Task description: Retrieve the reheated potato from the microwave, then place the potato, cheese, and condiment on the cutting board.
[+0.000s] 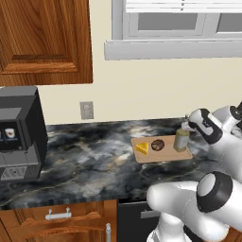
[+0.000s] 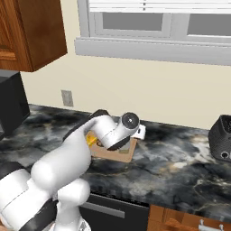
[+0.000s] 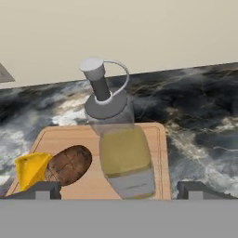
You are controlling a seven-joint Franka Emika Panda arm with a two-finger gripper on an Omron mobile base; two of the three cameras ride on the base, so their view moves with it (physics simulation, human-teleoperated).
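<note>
The light-brown cutting board (image 1: 163, 155) lies on the dark marbled counter. On it sit the yellow cheese (image 1: 142, 149) wedge at the left, the brown potato (image 1: 158, 144) in the middle and the tan-olive condiment (image 1: 181, 140) bottle upright at the right. In the hand view the cheese (image 3: 30, 168) touches the potato (image 3: 69, 164), and the condiment (image 3: 124, 158) stands on the cutting board (image 3: 60, 139). My gripper (image 3: 121, 190) is open, its fingertips (image 3: 42, 189) wide apart on either side of the bottle's base without touching it. My arm covers most of the cutting board (image 2: 122, 153) in the right base view. The microwave is out of view.
A black coffee machine (image 1: 19, 134) stands at the counter's left end. A dark appliance (image 2: 222, 137) sits at the far right of the counter. A wall outlet (image 1: 86, 110) and a window sill (image 1: 170, 48) are behind the board. Drawers with handles (image 1: 58, 215) lie below the counter edge.
</note>
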